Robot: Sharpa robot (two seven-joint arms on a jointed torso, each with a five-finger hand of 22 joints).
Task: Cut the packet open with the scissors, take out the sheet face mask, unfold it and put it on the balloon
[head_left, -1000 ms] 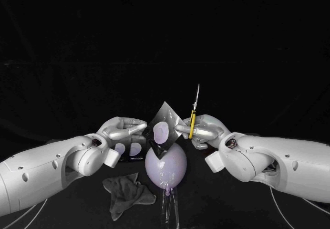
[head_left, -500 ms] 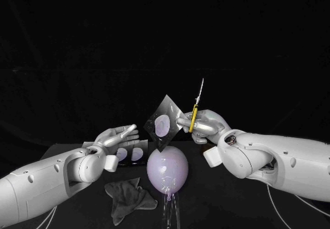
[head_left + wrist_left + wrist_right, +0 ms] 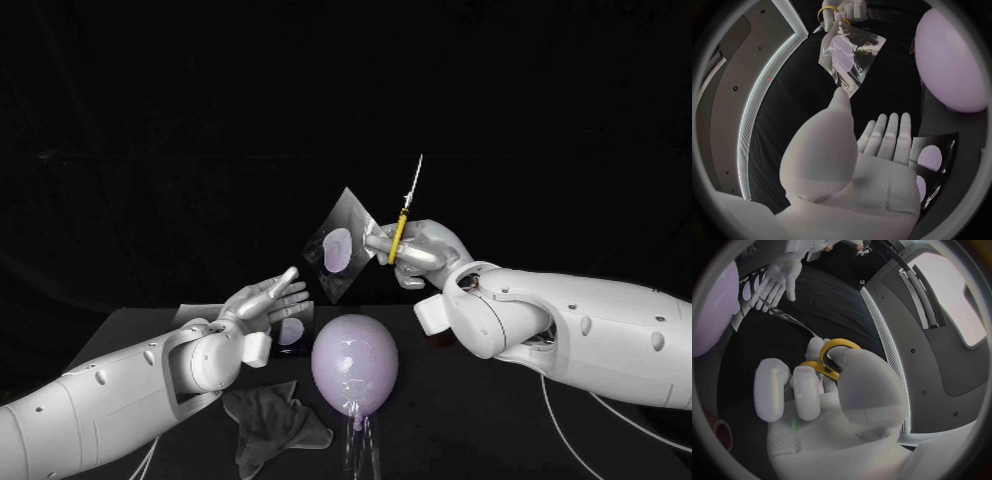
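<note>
- Packet (image 3: 340, 245) opening is the step we judge to be in hand. It is up in the air, not on the surface (image 3: 476, 420), and we see no mask drawn out of it.
- Nearest us, a dark grey cloth (image 3: 274, 425) lies crumpled on the surface just beside the balloon (image 3: 355, 362). The balloon is pale and bare, its knot toward us, and nothing covers it.
- Next out, the left hand (image 3: 268, 296) hovers palm up with its fingers (image 3: 891, 132) spread and nothing in them. It is below the packet and apart from it. By its wrist a dark card with pale ovals (image 3: 294, 331) lies flat on the surface.
- Farthest, the right hand (image 3: 417, 252) is raised beyond the balloon. Its thumb and finger are through the yellow handle loops of the scissors (image 3: 400, 235), blades pointing up. The packet hangs tilted from those same fingers, touching them at one corner.
- We cannot tell whether any edge of the packet is already cut.
- As we judge it, the left hand must next come up and take the packet's free side firmly. The right hand can then let the corner go and work the blades across the top edge, since one hand carrying both cannot cut.
</note>
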